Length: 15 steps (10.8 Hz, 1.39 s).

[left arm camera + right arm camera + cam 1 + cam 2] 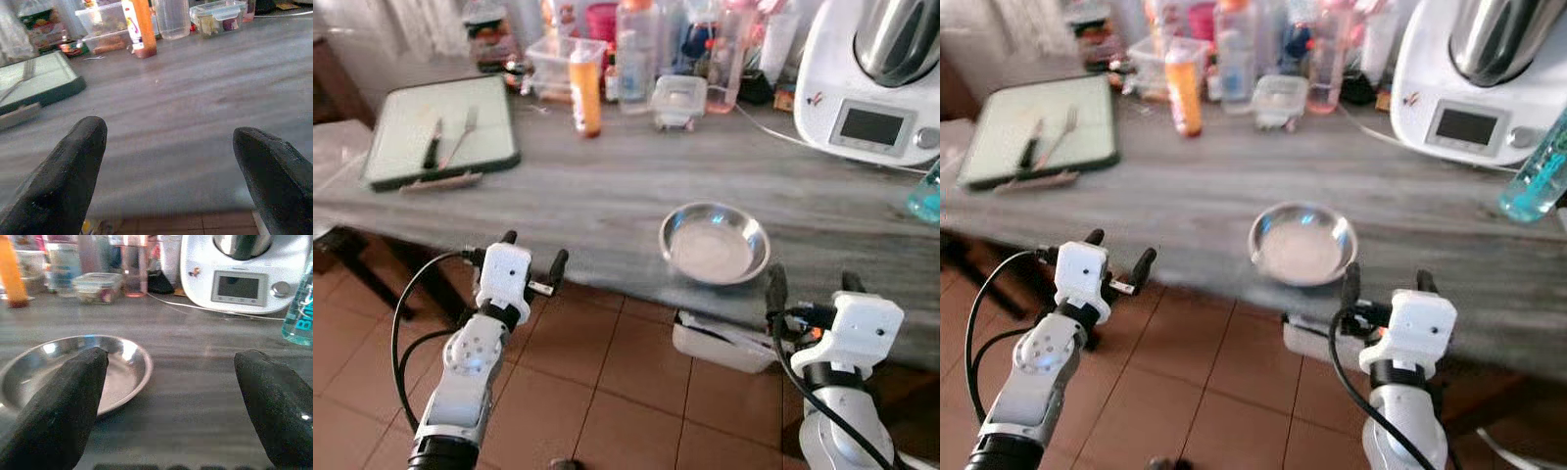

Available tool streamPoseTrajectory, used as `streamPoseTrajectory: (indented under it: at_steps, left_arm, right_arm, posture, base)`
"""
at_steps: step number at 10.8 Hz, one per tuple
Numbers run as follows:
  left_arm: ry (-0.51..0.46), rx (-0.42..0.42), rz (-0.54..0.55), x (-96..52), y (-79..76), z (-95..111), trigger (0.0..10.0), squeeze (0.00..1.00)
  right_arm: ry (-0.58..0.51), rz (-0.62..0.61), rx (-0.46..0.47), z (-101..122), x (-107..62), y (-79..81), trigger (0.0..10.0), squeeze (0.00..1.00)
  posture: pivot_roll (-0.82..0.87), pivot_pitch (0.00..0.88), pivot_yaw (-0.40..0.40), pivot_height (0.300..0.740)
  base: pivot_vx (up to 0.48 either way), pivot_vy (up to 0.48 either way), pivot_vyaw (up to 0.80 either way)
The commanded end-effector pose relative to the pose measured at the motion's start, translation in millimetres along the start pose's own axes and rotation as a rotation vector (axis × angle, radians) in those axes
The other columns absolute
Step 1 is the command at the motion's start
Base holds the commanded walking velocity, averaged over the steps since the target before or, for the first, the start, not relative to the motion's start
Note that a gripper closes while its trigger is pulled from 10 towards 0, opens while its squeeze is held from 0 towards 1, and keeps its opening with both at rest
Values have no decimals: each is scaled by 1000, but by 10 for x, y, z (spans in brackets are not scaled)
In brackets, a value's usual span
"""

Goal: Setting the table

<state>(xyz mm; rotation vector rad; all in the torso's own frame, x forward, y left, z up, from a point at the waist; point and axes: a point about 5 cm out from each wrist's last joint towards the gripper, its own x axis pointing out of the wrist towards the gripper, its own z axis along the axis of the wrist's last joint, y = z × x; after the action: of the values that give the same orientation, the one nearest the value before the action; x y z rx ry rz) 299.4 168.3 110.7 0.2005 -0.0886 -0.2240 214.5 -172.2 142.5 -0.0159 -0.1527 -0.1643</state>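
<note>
Reaching forward at the near edge of the grey table point(607, 196), both arms are raised with wrists level. Left gripper point(533, 251): fingers apart, empty, at the table edge, well left of the bowl. Right gripper point(813, 284): fingers apart, empty, just right of and nearer than the bowl. Metal bowl point(714, 243): round, shallow, shiny, upright near the front edge. Green tray point(440, 129): far left of the table, carrying a knife point(433, 143) and a fork point(462, 135). Orange bottle point(584, 88): upright, behind. White kitchen machine point(871, 78): far right.
</note>
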Motion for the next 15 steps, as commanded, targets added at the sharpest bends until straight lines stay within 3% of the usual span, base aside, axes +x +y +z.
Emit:
streamPoseTrajectory:
  at_steps: [1, 9, 11, 15]
  left_arm:
    - [20, 9, 8, -13, 27, -28, 10000, 0]
    - [25, 29, -36, 11, 15, 13, 10000, 0]
    - [26, 27, -41, 19, 6, 15, 10000, 0]
    - [26, 30, -57, 34, -13, 14, 10000, 0]
  right_arm:
    - [-3, -8, 9, 7, -5, -15, 10000, 0]
    - [29, -41, 47, -44, 13, -35, 10000, 0]
    - [37, -55, -53, -65, 46, -31, 10000, 0]
    - [72, -108, -100, -116, 75, -68, 10000, 0]
  posture:
    - [45, 68, 39, 740]
    - [43, 80, 61, 740]
    - [43, 79, 65, 740]
    - [43, 76, 67, 740]
  base:
    - [-277, 0, 0]
    - [-307, 0, 0]
    - [-356, 0, 0]
    - [-354, 0, 0]
